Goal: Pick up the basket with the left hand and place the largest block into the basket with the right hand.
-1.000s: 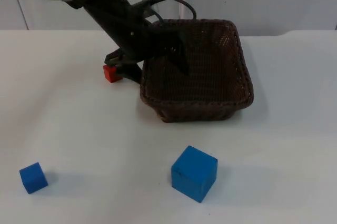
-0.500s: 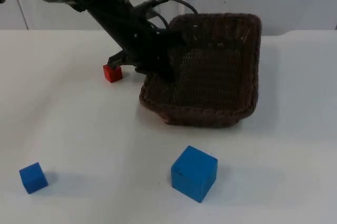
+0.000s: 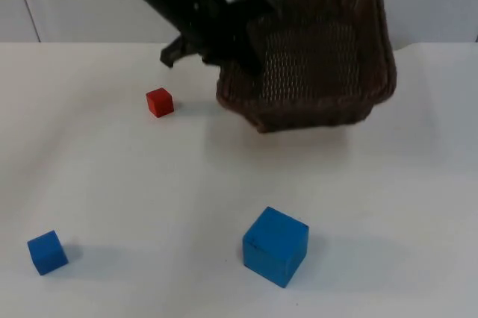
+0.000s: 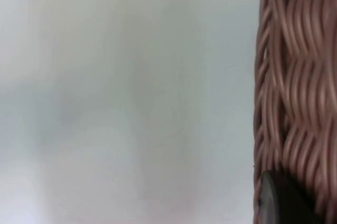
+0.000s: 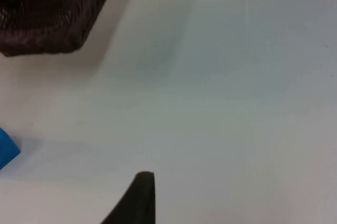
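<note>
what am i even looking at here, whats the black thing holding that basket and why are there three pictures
It is a robot with two black arms at a white table; each arm ends in a two-finger pincer. One picture looks down on the table from a fixed camera; the other two come from cameras on the arms' wrists.

In the top view the left pincer grips the rim of a dark wicker basket, which hangs tilted above the table with its shadow beneath. The left wrist picture shows that weave up close beside a fingertip.

On the table lie a small red block, a small blue block and a large blue block. The right wrist picture shows one fingertip of the waiting right pincer over the table, with the basket and an edge of the large blue block ahead.
</note>
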